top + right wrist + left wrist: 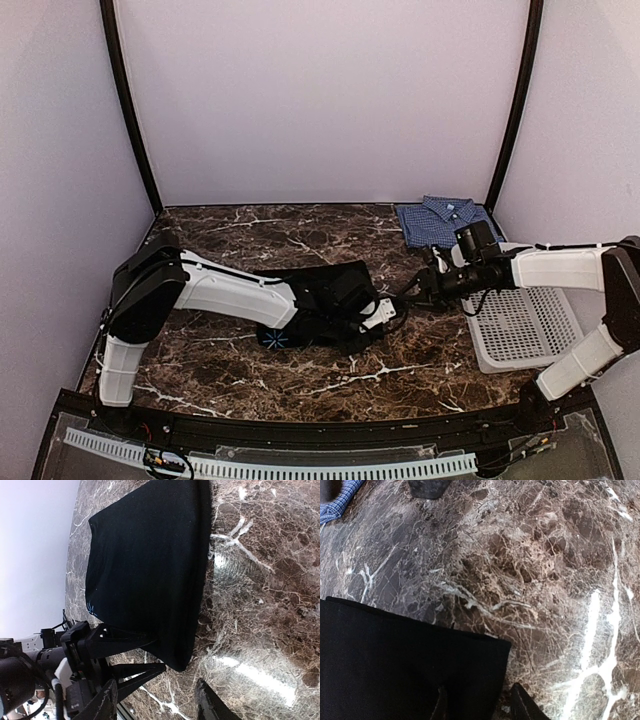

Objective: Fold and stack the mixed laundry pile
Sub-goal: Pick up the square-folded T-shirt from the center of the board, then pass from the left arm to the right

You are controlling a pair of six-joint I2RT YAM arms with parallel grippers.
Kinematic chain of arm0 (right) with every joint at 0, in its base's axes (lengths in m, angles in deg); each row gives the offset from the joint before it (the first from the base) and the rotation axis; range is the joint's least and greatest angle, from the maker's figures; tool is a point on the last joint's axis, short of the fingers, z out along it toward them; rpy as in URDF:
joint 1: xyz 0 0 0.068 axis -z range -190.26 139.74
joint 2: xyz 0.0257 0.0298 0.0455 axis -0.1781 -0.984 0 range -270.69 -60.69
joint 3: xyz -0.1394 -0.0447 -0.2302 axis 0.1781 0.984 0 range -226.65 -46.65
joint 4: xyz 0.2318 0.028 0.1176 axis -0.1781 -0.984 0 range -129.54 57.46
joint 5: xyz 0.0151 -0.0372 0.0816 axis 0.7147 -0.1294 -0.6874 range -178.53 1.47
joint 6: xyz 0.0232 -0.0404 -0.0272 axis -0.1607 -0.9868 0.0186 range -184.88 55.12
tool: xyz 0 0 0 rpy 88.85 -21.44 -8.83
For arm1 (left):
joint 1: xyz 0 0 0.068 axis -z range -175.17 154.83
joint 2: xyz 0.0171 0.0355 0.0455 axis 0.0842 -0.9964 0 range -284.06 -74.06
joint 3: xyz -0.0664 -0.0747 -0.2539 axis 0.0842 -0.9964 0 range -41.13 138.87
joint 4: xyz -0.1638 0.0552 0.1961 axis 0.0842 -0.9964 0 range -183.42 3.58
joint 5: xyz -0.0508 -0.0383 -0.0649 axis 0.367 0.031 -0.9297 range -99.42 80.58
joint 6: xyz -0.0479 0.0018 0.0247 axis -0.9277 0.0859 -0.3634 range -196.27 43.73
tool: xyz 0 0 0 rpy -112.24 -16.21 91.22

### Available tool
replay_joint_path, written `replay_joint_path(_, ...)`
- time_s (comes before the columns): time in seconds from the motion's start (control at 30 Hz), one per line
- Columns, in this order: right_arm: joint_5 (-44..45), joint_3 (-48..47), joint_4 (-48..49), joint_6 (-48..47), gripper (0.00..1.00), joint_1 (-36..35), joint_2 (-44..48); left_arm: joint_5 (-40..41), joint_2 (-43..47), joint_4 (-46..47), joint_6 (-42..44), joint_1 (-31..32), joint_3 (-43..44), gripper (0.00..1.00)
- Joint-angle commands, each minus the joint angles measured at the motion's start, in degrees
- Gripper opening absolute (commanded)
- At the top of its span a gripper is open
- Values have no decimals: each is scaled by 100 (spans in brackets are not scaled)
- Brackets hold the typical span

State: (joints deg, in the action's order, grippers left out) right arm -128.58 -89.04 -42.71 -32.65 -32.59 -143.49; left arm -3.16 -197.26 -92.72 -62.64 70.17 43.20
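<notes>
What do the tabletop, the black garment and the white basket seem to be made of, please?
Tabletop: glossy marble or marble-look surface, brown with white veins and glare. Black garment: soft matte cloth, probably. Basket: white perforated plastic, apparently rigid.

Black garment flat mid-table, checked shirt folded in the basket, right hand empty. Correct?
Not quite. The shirt isn't in the basket; it lies folded on the table just beyond it, as the top view shows. The rest holds: the black garment is flat mid-table and the right hand is empty.
</notes>
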Motion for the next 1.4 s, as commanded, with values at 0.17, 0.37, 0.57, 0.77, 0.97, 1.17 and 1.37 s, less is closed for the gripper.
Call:
replay_joint_path(0.17, 44, -144, 58, 195, 49, 17, 126, -317, -120, 11, 272, -68, -425, 27)
replay_joint_path(0.37, 182, -340, 69, 601, 54, -284, -249, -893, 583, 682, -309, -470, -1054, 3)
replay_joint_path(0.57, 167, -498, 394, 1311, 64, -720, -748, -1352, 1100, 1379, -668, -749, -1435, 0)
replay_joint_path(0.77, 21, -426, 1274, 2120, 71, -915, -1140, -1393, 1164, 1431, -687, -788, -1445, 0)
replay_joint_path(0.97, -192, -465, 1944, 2724, 75, -1040, -1667, -1366, 1252, 1477, -692, -815, -1480, 0)
replay_joint_path(1.17, -504, -518, 2414, 3048, 75, -1089, -2123, -1350, 1386, 1525, -686, -855, -1534, 0)
replay_joint_path(1.37, -552, -640, 2766, 3253, 73, -1158, -2482, -1414, 1497, 1573, -645, -870, -1597, 0)
